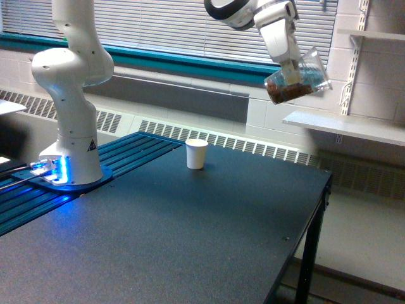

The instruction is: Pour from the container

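Clear plastic, tilted on its side, marks the container (298,76) held high in the upper right of the frame, well above the table. Brown granular bits sit heaped in its lower end, toward the frame's left, while its open mouth points up and to the right. The gripper (292,66) reaches down from the top edge of the frame and is clamped on the container, its white body angled like the cup it holds.

White and jointed, the robot arm (69,76) rises in a thick column at the left of the frame. Its round base (66,172) stands on a ribbed blue mounting plate (136,149) and glows with a blue light near the bottom left.

Dark and finely speckled, the table (190,234) fills the lower half of the frame. A small white paper cup (197,154) stands upright on it, near the far edge and a little left of centre, well apart from the container and lower than it.

Behind the table, closed window blinds (171,25) run across the top, with a teal sill below them. A white wall shelf (345,126) sits at the right, just under the container's position in the frame.
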Motion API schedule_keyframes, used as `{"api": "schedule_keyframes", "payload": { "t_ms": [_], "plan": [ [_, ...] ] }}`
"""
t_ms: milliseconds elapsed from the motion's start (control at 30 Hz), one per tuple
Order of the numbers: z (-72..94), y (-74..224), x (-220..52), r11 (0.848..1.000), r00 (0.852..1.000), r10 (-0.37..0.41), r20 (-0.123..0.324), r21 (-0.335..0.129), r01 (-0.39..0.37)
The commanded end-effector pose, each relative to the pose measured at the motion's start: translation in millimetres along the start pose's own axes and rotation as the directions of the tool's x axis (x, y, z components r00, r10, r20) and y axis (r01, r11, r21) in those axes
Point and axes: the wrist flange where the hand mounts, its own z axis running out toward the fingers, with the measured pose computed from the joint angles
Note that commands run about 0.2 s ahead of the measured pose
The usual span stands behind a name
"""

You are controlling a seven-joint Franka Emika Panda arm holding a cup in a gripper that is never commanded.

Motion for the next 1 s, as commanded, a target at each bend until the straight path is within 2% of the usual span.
{"api": "schedule_keyframes", "payload": {
  "t_ms": [33,467,767,1000],
  "plan": [
    [-17.8,-19.8,-36.8,1.000,1.000,-0.014,-0.019,0.017,0.014],
    [-48.8,-20.9,-110.2,0.996,0.994,-0.089,-0.058,-0.017,0.088],
    [-59.2,-12.9,-165.2,0.994,0.993,-0.106,-0.047,-0.037,0.104],
    [-60.5,-6.3,-201.4,0.993,0.994,-0.106,-0.029,-0.061,0.105]
  ]
}}
